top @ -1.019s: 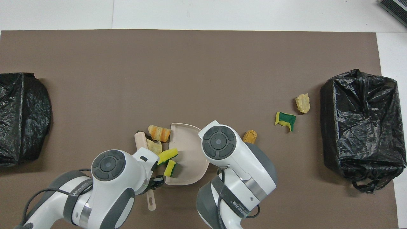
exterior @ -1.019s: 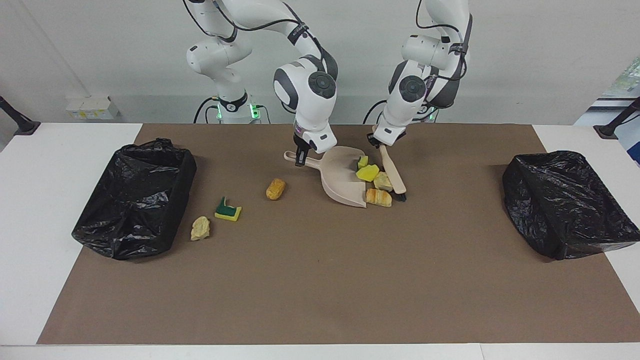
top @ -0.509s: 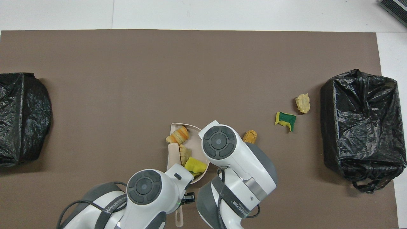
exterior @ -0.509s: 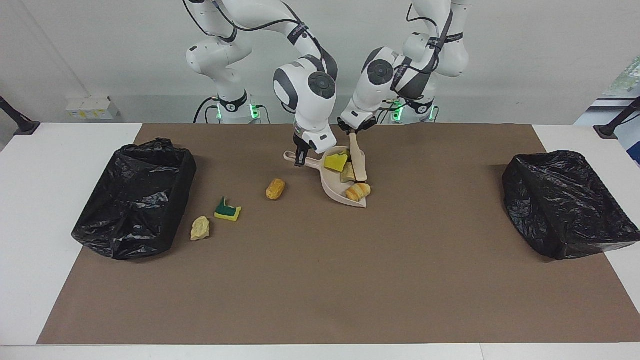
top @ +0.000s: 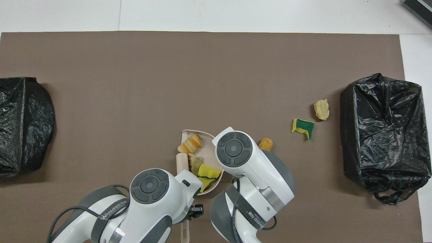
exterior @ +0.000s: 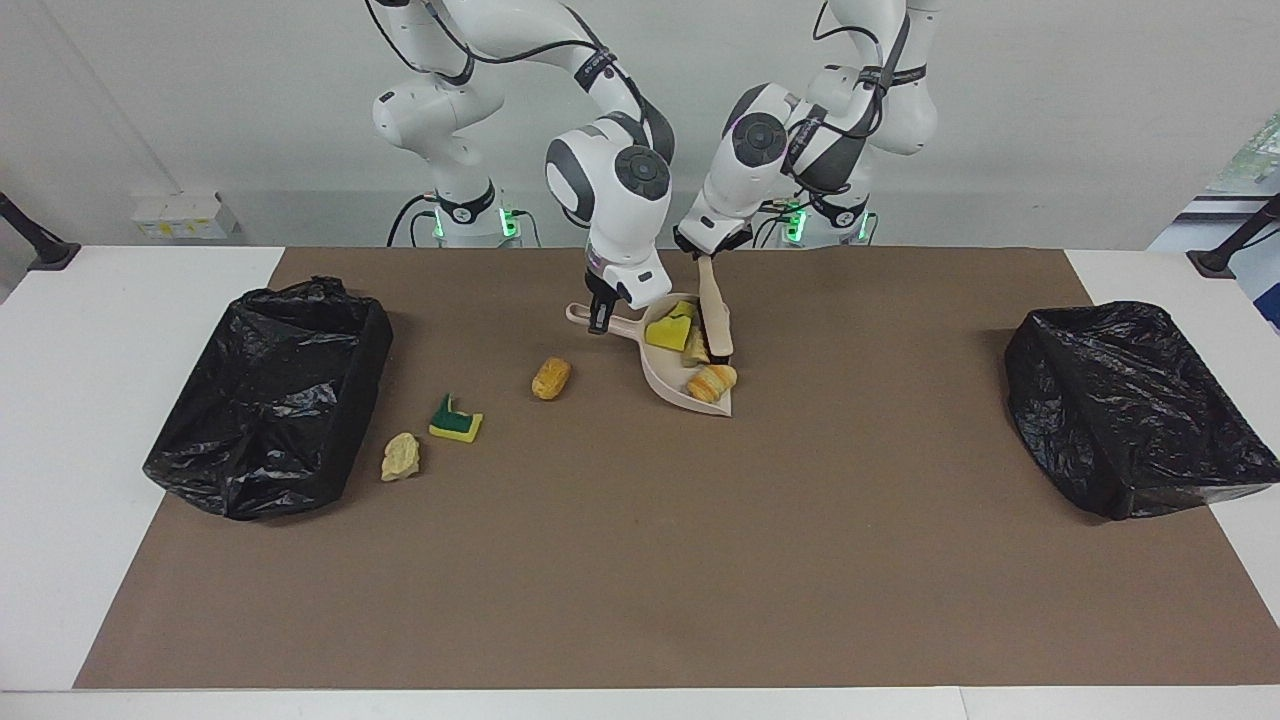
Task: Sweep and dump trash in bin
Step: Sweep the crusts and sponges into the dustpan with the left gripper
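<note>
The beige dustpan [exterior: 666, 374] lies on the brown mat in front of the robots, and my right gripper [exterior: 600, 318] is shut on its handle. My left gripper [exterior: 703, 255] is shut on the beige brush [exterior: 715, 312], whose head rests in the pan. Trash in the pan: a yellow-green sponge bit [exterior: 668, 328], a pale lump [exterior: 696, 346] and a tan bread-like chunk [exterior: 712, 383]. In the overhead view these are the sponge bit [top: 207, 172], lump [top: 194, 162] and chunk [top: 190, 144]. Loose on the mat toward the right arm's end lie an orange chunk [exterior: 551, 378], a green-yellow sponge [exterior: 456, 420] and a beige lump [exterior: 401, 457].
A bin lined with a black bag [exterior: 270, 400] stands at the right arm's end of the mat, close to the loose scraps. A second such bin [exterior: 1130, 410] stands at the left arm's end. The brown mat [exterior: 640, 560] stretches away from the robots.
My left arm swung the brush toward the right arm's end, pushing the scraps from beside the pan's mouth into the dustpan. The dustpan and the three loose scraps stayed put.
</note>
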Controlling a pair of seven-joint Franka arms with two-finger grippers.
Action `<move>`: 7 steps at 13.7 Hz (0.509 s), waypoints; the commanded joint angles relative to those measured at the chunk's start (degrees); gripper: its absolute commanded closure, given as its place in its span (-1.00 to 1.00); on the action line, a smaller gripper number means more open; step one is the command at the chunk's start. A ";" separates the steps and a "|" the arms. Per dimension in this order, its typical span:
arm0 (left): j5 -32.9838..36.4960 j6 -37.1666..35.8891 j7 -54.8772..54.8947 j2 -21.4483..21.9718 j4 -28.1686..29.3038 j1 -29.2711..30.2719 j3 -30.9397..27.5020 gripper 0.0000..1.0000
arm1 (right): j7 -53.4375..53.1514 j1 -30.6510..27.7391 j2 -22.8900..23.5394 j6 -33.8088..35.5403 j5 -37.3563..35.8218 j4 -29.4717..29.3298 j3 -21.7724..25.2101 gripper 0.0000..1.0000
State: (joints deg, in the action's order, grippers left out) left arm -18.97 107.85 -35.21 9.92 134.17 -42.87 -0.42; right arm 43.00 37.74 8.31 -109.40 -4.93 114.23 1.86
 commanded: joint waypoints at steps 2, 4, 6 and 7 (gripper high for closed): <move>0.42 -8.87 1.90 3.52 -0.58 1.56 0.16 1.00 | -1.08 -2.67 -2.59 -2.64 -0.35 3.71 -0.28 1.00; 2.09 -9.06 1.82 4.58 -1.36 2.26 0.16 1.00 | -1.51 -3.72 -5.39 -9.03 -0.26 8.70 -0.28 1.00; 4.28 -6.96 1.81 4.40 -1.55 2.61 0.16 1.00 | -1.78 -4.87 -8.82 -16.86 0.09 15.12 -0.28 1.00; 5.07 -5.38 1.82 4.06 -1.46 4.09 0.25 1.00 | -1.87 -5.31 -9.79 -18.55 0.62 16.54 -0.28 1.00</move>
State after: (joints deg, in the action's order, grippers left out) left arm -15.93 101.20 -33.77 13.91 133.20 -41.09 -0.60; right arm 42.78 33.54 3.79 -123.42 -4.84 124.29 2.03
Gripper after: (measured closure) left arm 0.740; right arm 0.670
